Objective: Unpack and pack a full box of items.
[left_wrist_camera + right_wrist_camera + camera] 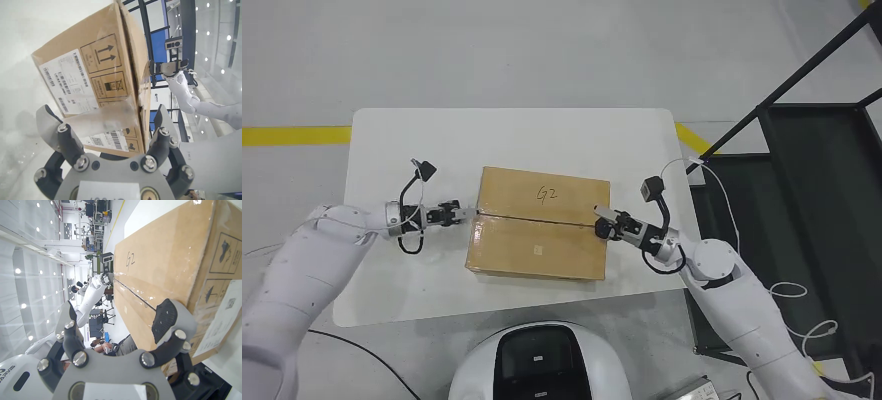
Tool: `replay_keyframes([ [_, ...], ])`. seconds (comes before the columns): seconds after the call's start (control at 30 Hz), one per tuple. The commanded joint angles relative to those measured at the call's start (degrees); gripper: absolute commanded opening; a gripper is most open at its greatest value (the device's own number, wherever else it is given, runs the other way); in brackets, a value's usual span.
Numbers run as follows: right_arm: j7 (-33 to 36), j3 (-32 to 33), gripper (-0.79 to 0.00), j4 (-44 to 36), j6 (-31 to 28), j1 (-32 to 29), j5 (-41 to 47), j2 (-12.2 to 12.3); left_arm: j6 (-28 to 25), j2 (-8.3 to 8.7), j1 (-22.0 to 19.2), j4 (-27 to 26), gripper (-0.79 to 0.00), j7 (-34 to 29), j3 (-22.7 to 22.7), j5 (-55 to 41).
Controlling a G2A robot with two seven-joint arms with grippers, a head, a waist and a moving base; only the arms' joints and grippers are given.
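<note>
One closed brown cardboard box (pixel 539 222), one white rounded table (pixel 392 150), two grippers, left gripper (pixel 468 211) and right gripper (pixel 599 222), and one black metal rack (pixel 807 190) at the right.

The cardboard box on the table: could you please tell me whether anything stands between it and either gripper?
Nothing visible does. The left gripper and the right gripper sit open at opposite ends of the cardboard box, right at its top seam. Clear tape covers that seam.
</note>
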Motion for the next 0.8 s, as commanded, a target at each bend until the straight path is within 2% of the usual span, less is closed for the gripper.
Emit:
replay_keyframes([
  [0.0,-0.03,-0.01,0.0,0.03,0.0,-0.02,-0.06,-0.03,0.84,0.02,-0.41,-0.83,0.0,-1.35,-0.37,-1.55],
  [0.47,0.0,-0.02,0.0,0.38,-0.2,0.16,-0.01,-0.24,3.03,3.31,1.63,-13.34,0.0,-3.55,-4.21,-7.96],
  [0.77,0.0,0.52,0.0,0.66,-0.27,-0.01,0.24,-0.28,3.97,4.49,2.08,-19.28,0.0,-4.49,-4.96,-9.53],
])
